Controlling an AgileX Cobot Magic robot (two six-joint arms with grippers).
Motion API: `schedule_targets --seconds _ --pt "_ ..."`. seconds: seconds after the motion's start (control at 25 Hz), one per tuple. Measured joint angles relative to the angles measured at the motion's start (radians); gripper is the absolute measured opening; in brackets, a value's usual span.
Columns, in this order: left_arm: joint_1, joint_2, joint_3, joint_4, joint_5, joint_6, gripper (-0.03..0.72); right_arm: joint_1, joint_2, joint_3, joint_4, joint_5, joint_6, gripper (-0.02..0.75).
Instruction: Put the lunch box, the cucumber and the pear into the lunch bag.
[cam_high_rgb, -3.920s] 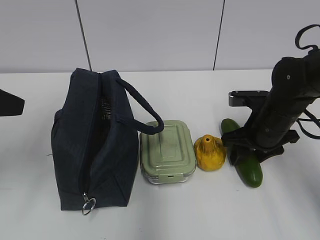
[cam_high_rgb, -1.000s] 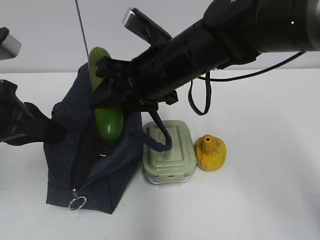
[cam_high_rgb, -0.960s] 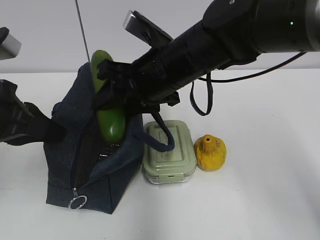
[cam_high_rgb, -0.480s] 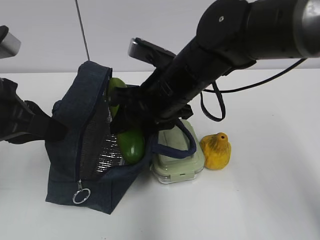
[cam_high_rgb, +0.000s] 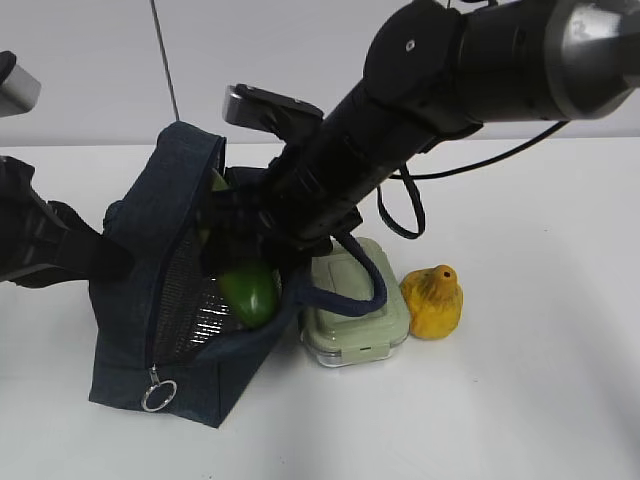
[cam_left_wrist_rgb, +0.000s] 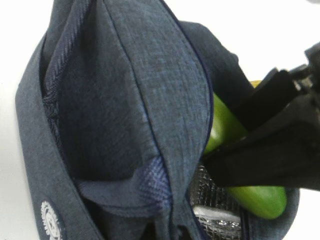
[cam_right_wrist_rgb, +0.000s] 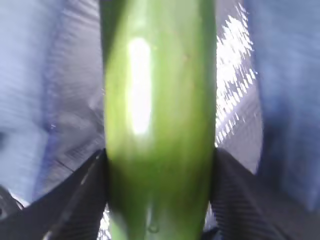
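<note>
Your right tool (cam_high_rgb: 245, 250) straddles the cucumber (cam_high_rgb: 248, 290) inside the lunch bag (cam_high_rgb: 150, 250) (mouth held wide); your left tool, closed, pinches the bag's far wall.

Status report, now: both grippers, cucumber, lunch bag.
Right gripper straddling cucumber inside lunch bag. Left gripper shut on bag's side, holding it open. Lunch box, pear on table; handle loop draped over box.

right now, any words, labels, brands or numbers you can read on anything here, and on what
None can be read.
Lunch bag: plain navy fabric in the exterior view; the left wrist view shows a small round pale emblem low on it, too blurred to read.
Lunch box, pear, cucumber: no print visible.
</note>
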Motion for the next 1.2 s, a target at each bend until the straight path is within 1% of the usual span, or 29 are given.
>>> schedule_targets --seconds 0.28,0.52,0.64,0.84,1.04,1.2 --pt "0.000 0.000 0.000 0.001 -0.001 0.002 0.003 0.000 0.000 -0.101 -0.012 0.031 -0.011 0.476" --pt "0.000 0.000 0.000 0.001 -0.001 0.002 0.003 0.000 0.000 -0.113 -0.029 0.059 -0.012 0.479" --pt "0.000 0.000 0.000 0.001 -0.001 0.002 0.003 0.000 0.000 -0.113 -0.059 0.081 -0.015 0.511" --pt "0.000 0.000 0.000 0.001 -0.001 0.002 0.003 0.000 0.000 -0.115 -0.070 0.091 -0.017 0.573" --pt "0.000 0.000 0.000 0.001 -0.002 0.003 0.003 0.000 0.000 -0.132 -0.070 0.105 -0.041 0.582" --pt "0.000 0.000 0.000 0.001 -0.003 0.003 0.003 0.000 -0.009 -0.215 -0.065 0.149 -0.068 0.582"
